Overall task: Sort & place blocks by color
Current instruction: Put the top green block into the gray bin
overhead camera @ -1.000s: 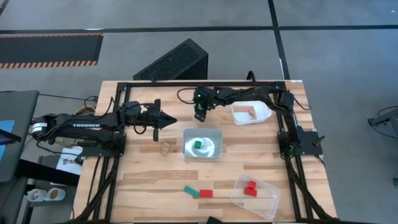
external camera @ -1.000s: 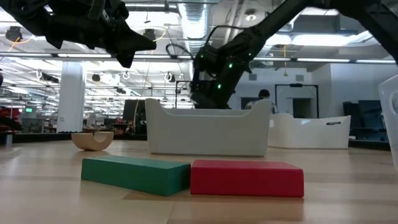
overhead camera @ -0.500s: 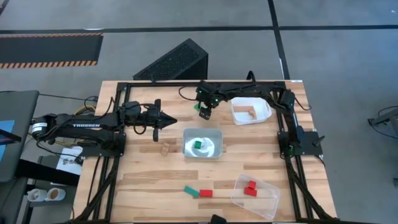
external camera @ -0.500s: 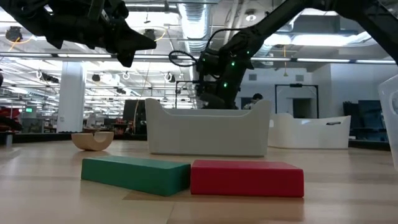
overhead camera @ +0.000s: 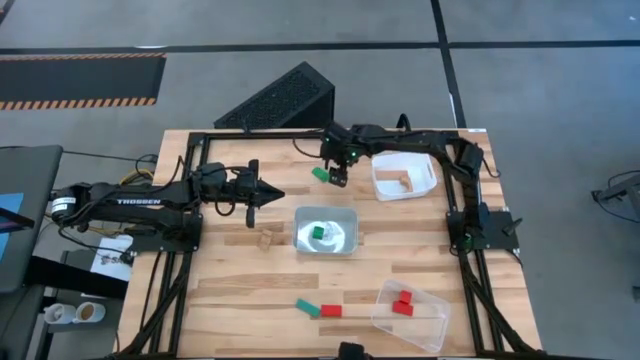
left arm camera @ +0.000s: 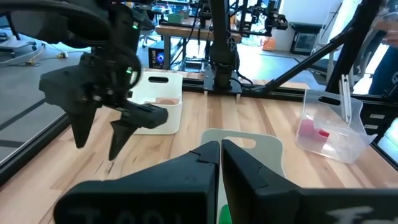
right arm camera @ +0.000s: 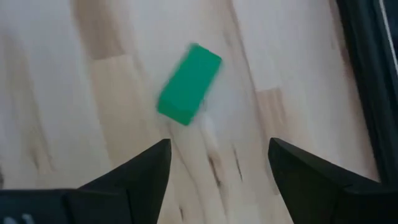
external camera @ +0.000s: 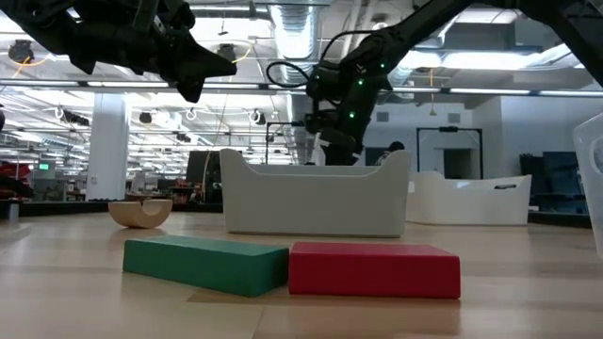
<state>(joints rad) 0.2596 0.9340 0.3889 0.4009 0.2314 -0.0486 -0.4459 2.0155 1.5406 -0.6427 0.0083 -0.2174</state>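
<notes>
Blocks of red, green and plain wood are spread over the table (overhead camera: 230, 300) and its trays. One green block (overhead camera: 320, 173) lies bare on the wood near the far edge, just beside the right end effector (overhead camera: 339, 180); in the right wrist view this green block (right arm camera: 189, 83) sits beyond the two dark fingers (right arm camera: 134, 177), which stand wide apart with nothing between them. The right arm reaches in from the far right corner to the middle of the far side.

A second green block (overhead camera: 318, 232) rests inside the silvery tray (overhead camera: 345, 215) at the table's centre. Light wood blocks (overhead camera: 402, 180) lie in the white tray (overhead camera: 425, 185) toward the far right, and two red blocks (overhead camera: 402, 303) sit in the clear tray (overhead camera: 425, 330) near the near right corner. Close to the near edge, a flat green block (external camera: 205, 264) and a flat red block (external camera: 374, 269) lie touching end to end. A small curved wood block (overhead camera: 266, 238) rests just left of the silvery tray.

The left end effector (overhead camera: 272, 195) hangs above the table near the left edge, pointing toward the centre, its fingers pressed nearly together and holding nothing.
</notes>
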